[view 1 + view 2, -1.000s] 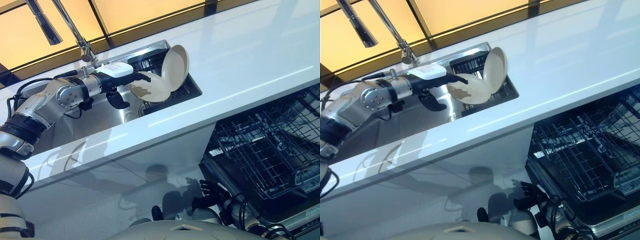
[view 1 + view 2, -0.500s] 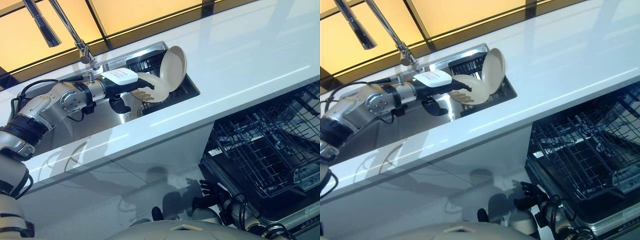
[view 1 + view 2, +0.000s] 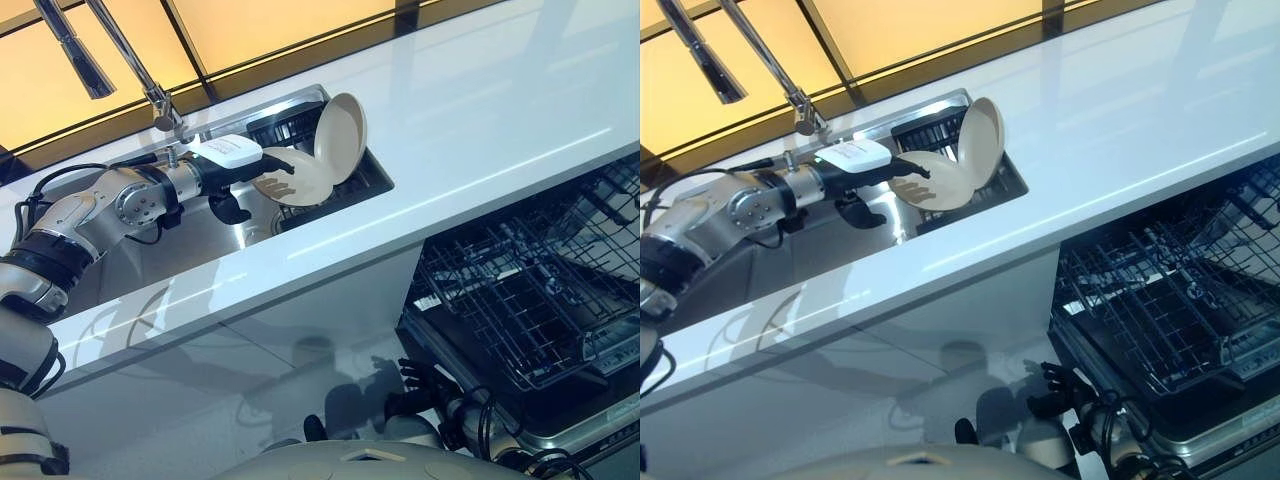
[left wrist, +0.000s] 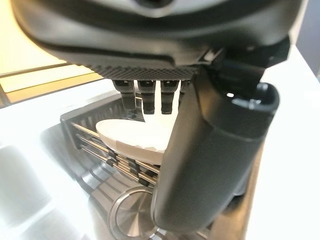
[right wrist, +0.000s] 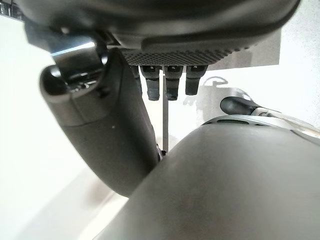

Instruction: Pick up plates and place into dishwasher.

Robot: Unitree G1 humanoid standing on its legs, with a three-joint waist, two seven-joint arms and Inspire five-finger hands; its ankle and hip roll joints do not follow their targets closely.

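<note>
I see my left hand (image 3: pixel 262 165) reaching over the sink (image 3: pixel 190 240), fingers (image 3: pixel 281 187) extended straight and held above the edge of the flat plate (image 3: pixel 305 180). The thumb (image 4: pixel 210 165) hangs below the rim; nothing is gripped. A second plate (image 3: pixel 340 135) stands on edge just beyond the fingertips, leaning against the far side of the flat one. Both rest on a dark rack (image 3: pixel 930 128) in the sink. The tap (image 3: pixel 120 55) rises behind the wrist. My right hand (image 3: pixel 425 385) hangs low under the desk (image 3: pixel 500 110), fingers spread open, holding nothing. The dishwasher rack (image 3: pixel 530 300) sits pulled out beside that hand.
</note>
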